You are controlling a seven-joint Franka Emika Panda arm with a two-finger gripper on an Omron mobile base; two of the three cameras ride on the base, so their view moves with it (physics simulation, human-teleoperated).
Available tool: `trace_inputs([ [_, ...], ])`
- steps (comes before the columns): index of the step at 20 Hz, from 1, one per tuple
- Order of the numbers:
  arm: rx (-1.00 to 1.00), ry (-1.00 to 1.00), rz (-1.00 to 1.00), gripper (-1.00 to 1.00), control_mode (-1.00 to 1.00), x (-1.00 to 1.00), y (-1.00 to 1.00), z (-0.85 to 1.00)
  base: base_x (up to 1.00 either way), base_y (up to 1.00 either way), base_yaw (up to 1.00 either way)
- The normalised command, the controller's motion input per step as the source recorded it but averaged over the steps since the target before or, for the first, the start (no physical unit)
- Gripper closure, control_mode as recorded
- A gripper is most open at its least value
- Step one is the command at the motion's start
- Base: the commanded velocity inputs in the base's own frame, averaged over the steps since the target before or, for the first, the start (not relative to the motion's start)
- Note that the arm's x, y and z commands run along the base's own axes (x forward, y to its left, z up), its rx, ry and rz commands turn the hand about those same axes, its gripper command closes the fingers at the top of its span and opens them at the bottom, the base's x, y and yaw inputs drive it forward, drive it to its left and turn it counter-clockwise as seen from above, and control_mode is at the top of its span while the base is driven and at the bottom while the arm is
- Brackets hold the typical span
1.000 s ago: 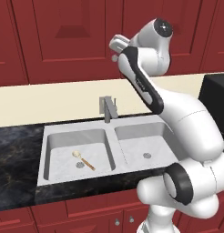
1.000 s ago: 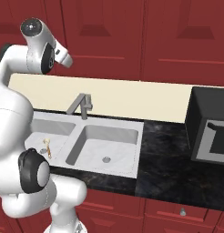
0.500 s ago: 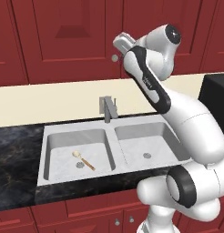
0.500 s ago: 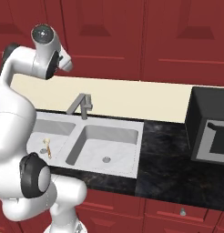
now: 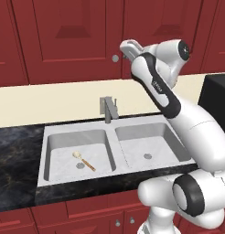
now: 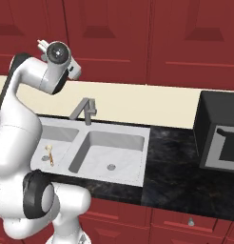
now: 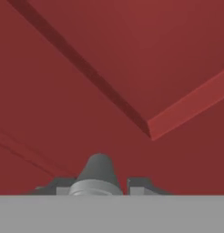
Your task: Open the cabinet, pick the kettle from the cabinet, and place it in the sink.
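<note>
I have the gripper (image 5: pixel 125 46) raised against the cabinet (image 5: pixel 77 36), whose two tall doors stand upright and closed; one round knob (image 7: pixel 98 175) sits between the fingertips (image 7: pixel 140 185), though I cannot tell if they pinch it. Below the gripper lie a black marble counter (image 5: pixel 18 155) and the sink (image 5: pixel 146 137) with two basins, one faucet (image 5: pixel 108 109) and one spoon (image 5: pixel 83 160).
</note>
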Motion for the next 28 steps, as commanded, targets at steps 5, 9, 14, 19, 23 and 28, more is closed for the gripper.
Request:
trace_inputs([
  [5,0.00,-0.02,0.03,1.00,-1.00,0.07,-0.30,0.04,0.00,0.00,0.00],
  [9,0.00,0.11,0.00,1.00,-1.00,0.05,-0.25,0.16,0.00,0.00,0.00],
  [14,0.00,0.08,-0.03,1.00,-1.00,0.00,-0.26,0.14,0.00,0.00,0.00],
  [19,0.06,0.00,-0.03,1.00,-1.00,-0.12,-0.33,0.02,0.00,0.00,0.00],
  [23,0.09,0.00,-0.01,1.00,-1.00,-0.22,-0.36,0.00,0.00,0.00,0.00],
  [28,0.09,-0.04,0.00,1.00,-1.00,-0.28,-0.40,0.00,0.00,0.00,0.00],
])
